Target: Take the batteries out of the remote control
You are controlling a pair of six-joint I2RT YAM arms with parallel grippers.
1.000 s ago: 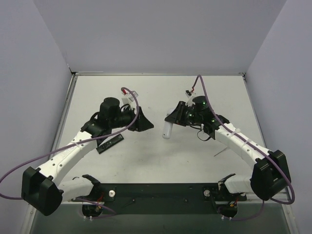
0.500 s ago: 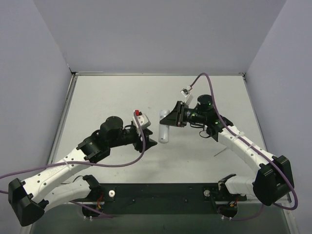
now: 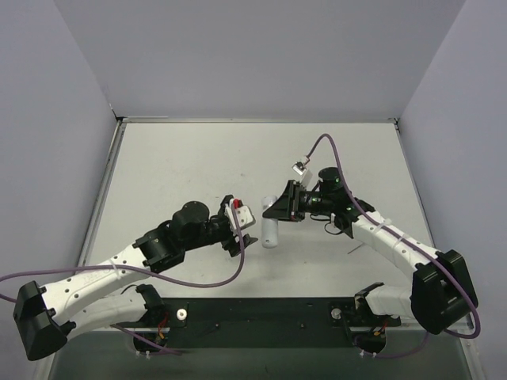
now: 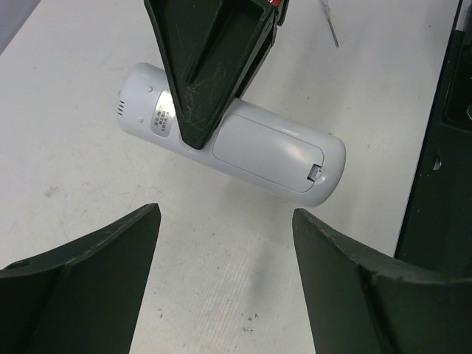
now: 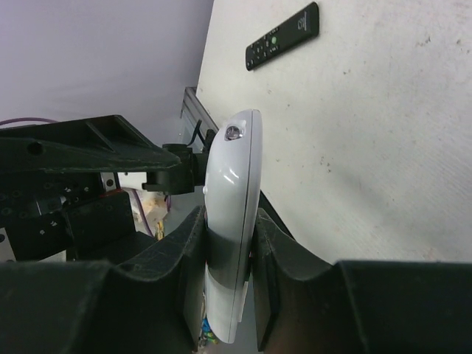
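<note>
Step in hand: getting at the battery bay, cover not yet opened. Left gripper [image 3: 246, 230], lower centre-left of the top view, has its jaws spread wide, holds nothing, and sits just beside the white remote [image 4: 273, 151]. The remote's back faces it. The battery cover [image 4: 258, 144] is on and its latch [image 4: 316, 171] is at the right end. The batteries are hidden, presumably inside. Right gripper [image 3: 280, 207], centre-right, pinches the remote near its middle. The next move likely calls for a left fingertip on the latch. A black remote [image 5: 283, 35] lies well apart.
</note>
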